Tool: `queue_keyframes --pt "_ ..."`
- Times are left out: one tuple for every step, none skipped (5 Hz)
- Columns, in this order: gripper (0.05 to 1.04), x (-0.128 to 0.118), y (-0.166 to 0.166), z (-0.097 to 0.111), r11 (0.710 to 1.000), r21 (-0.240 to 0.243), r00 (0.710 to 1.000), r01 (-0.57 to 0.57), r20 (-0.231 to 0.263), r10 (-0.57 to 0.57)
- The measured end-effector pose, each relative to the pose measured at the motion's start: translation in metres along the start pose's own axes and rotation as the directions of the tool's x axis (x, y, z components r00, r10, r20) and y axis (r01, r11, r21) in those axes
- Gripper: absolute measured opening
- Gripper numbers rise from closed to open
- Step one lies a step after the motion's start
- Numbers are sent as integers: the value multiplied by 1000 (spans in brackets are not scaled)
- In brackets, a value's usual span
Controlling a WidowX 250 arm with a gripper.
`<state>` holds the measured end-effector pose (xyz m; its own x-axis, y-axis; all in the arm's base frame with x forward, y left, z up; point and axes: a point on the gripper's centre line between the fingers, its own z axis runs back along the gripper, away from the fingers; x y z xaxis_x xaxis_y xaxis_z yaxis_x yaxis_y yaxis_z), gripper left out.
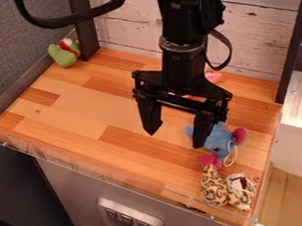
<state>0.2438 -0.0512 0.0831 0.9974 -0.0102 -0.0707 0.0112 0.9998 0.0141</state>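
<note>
Single view, taken from above and in front of the rectangular, orange-brown butcher-block tabletop (73, 107). The camera looks down at a slant across it, facing the whitewashed plank wall (256, 36) behind the tabletop. The tabletop's front edge slopes downward to the right in the frame. The vantage is near enough for the tabletop to span most of the frame, with the smooth grey front panel (70, 179) below it included.

The arm (187, 57) hangs nearly upright over the counter (80, 104). Its gripper (175, 139) points down above the counter, held empty, its 2 black fingers (150, 119) spread wide apart.
</note>
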Motion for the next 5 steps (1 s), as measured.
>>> queue_keyframes --pt "999 21 22 2 993 3 993 115 -20 -115" --pt "999 63 48 11 950 4 950 312 -20 -312" --pt "999 106 80 15 865 7 865 502 -19 -501" --pt "999 133 117 21 777 12 777 629 -13 -629" --pt "999 147 161 24 783 13 784 621 -14 -621"
